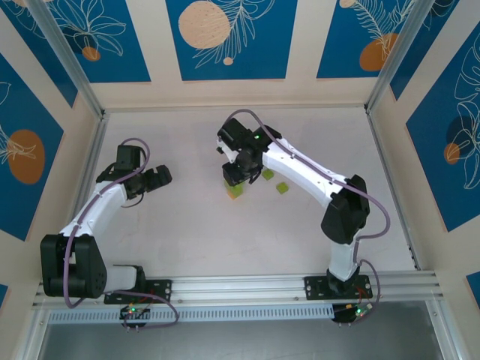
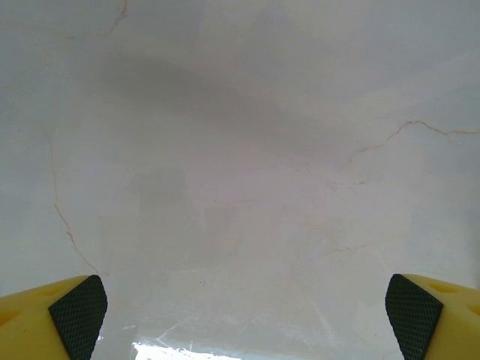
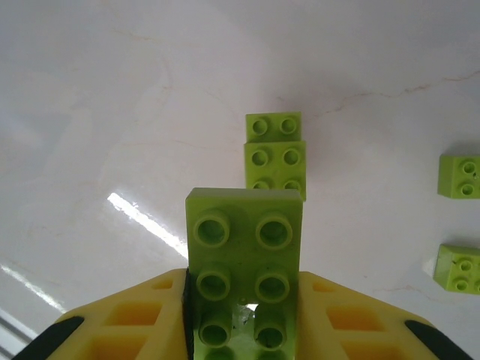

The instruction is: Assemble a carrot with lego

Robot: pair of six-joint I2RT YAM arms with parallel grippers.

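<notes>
My right gripper point(image 3: 244, 304) is shut on a long lime-green lego brick point(image 3: 244, 255), studs facing the camera, its far end sticking out past the yellow fingers point(image 3: 135, 322). Just beyond it on the table lies a small cluster of joined lime-green bricks point(image 3: 274, 154), the carrot's green part. In the top view the right gripper point(image 1: 238, 171) hangs over that cluster point(image 1: 235, 190). The orange brick is in view only in the top view, at the lower edge of the green bricks. My left gripper point(image 2: 244, 319) is open over bare table, with nothing between its pads point(image 2: 79, 311); in the top view the left gripper point(image 1: 160, 177) is well left of the bricks.
Two loose lime-green bricks point(image 3: 459, 175) point(image 3: 459, 268) lie to the right of the cluster; in the top view they are the two bricks point(image 1: 268, 174) point(image 1: 282, 187) beside the right arm. Walls with blue panels enclose the white table point(image 1: 187, 225).
</notes>
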